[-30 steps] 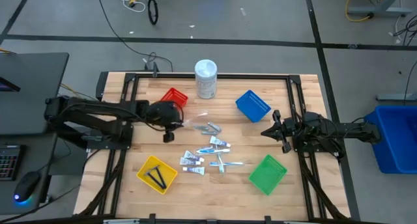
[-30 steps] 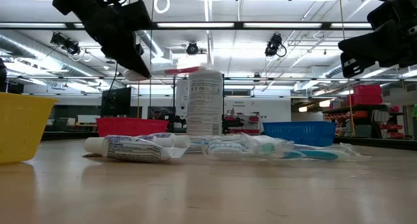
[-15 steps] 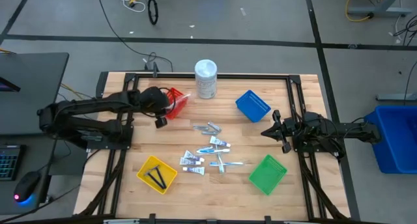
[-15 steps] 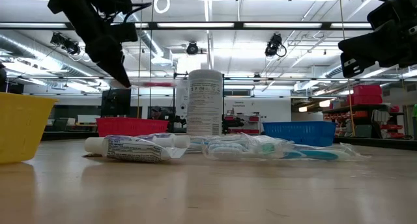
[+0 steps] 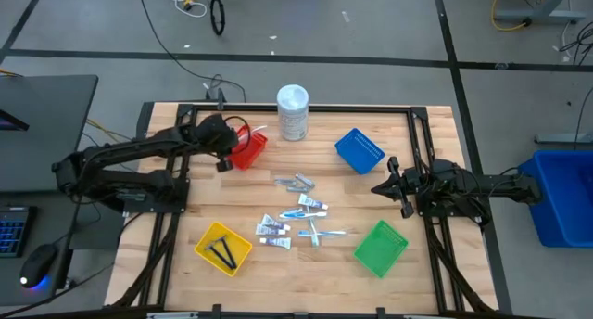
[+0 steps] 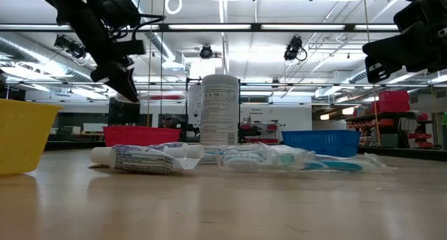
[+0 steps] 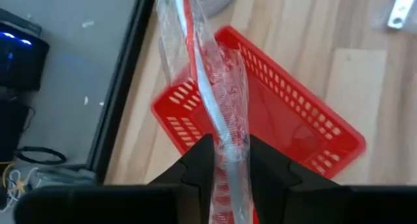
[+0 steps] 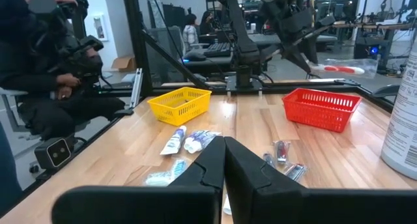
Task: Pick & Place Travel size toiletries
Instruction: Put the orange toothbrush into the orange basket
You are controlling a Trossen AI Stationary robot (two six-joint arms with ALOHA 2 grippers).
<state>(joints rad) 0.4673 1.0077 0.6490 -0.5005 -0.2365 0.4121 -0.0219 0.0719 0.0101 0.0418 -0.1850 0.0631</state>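
Note:
My left gripper [image 5: 233,141] hangs over the red basket [image 5: 248,150] at the table's far left, shut on a clear-wrapped red and white toothbrush [image 7: 212,87]. The low view shows that gripper [image 6: 124,88] well above the table. The other travel size toiletries lie flat mid-table: grey packets [image 5: 296,182], small white tubes [image 5: 273,228] and slim pale-blue sticks [image 5: 320,232]. Two thin black pieces [image 5: 222,254] lie in the yellow basket [image 5: 222,248]. My right gripper [image 5: 378,187] waits shut at the table's right side, with nothing in it. My left gripper pinches the wrapped toothbrush between its two fingers [image 7: 195,165], near one end of the wrapper [image 7: 229,155]. The fingers slant down and cross the toothbrush at an angle. It sticks out past the fingertips, its free end [image 6: 167,97] over the red basket, clear of basket and table.
A tall white cylindrical container [image 5: 293,112] stands at the far edge beside the red basket. A blue basket [image 5: 359,150] sits at the far right and a green one [image 5: 381,248] at the near right. A seated person [image 8: 52,74] shows beyond the table's left side.
My left gripper has carried the wrapped toothbrush from above the table's middle toward the far left, to over the red basket. It has swung and rolled on the way, staying shut on it. The toothbrush stays lifted clear.

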